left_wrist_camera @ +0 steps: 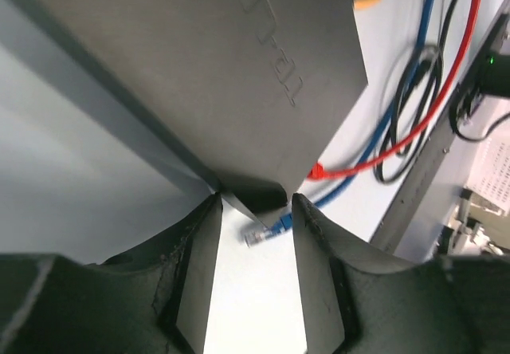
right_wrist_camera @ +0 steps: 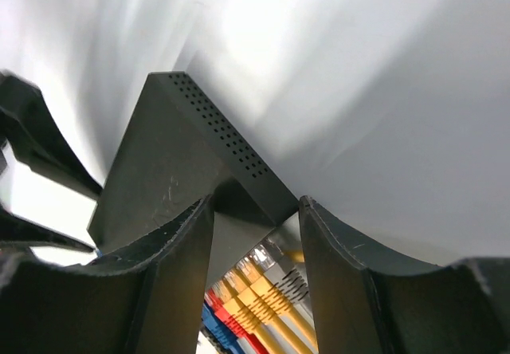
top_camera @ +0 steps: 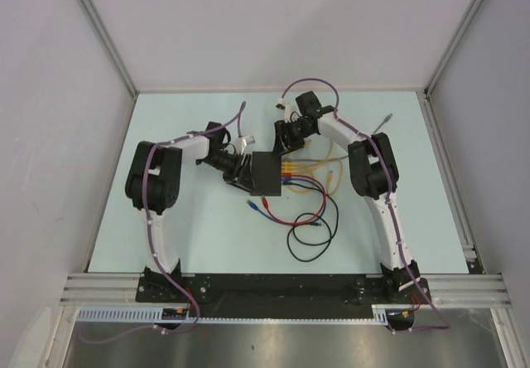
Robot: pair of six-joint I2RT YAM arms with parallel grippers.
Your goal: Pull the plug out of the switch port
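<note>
Left gripper (left_wrist_camera: 255,204): its fingers pinch one corner of the switch (left_wrist_camera: 199,67), one finger on each side.
Right gripper (right_wrist_camera: 256,206): clamped on another corner, right by the port edge.
Switch: on the tabletop (top_camera: 190,227), in the middle, between both arms.
Ports: yellow plugs (right_wrist_camera: 267,294) sit in a row, with red and blue ones beside them.
Loose ends: a red plug (left_wrist_camera: 317,171) and a blue plug (left_wrist_camera: 275,226) lie free near the left gripper.
</note>
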